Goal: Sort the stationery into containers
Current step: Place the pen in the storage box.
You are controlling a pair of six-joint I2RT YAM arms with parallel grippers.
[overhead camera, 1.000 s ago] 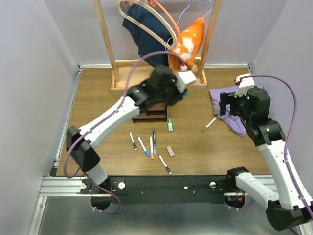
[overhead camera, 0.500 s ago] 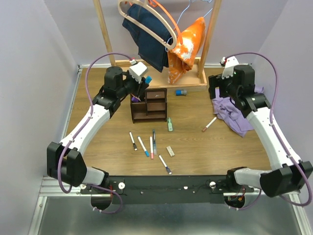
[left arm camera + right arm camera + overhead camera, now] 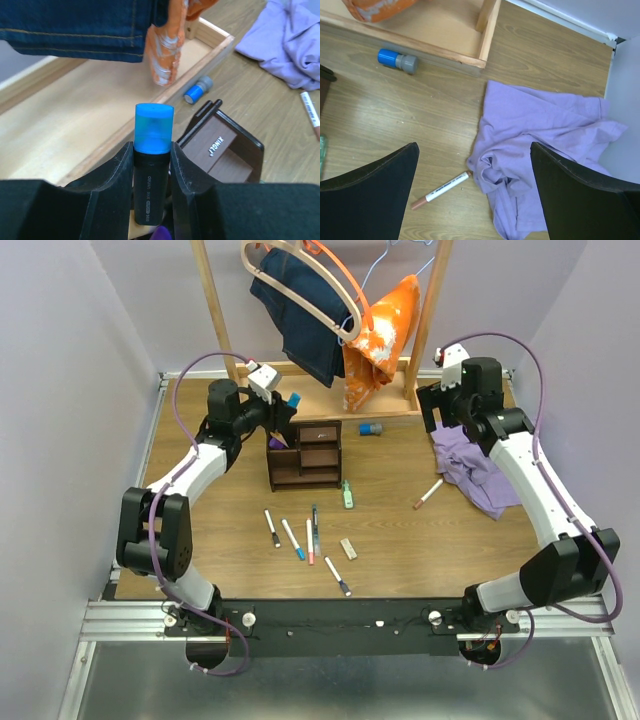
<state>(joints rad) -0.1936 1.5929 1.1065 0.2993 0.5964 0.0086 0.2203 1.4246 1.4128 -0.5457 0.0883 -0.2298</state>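
Left pincer (image 3: 152, 160): clamps blue-capped highlighter (image 3: 154, 127) upright, lower centre, beside wooden organizer (image 3: 220, 150), presumably for slotting; right pincer (image 3: 475, 172): spread wide, empty, above purple cloth (image 3: 540, 125).

Highlighter (image 3: 151, 170): blk body, transl. blue cap. Organizer (image 3: 318, 462): dk brown. Cloth (image 3: 540, 125) far rt: lilac. Jeans (image 3: 300, 325): dk blue denim. Garment (image 3: 385, 325) beside: orange w/ white blotches. Table (image 3: 450, 540): brown woodgrain.

Organizer (image 3: 235, 150) label reads "XINGLI"; highlighter (image 3: 151, 165) print illegible.
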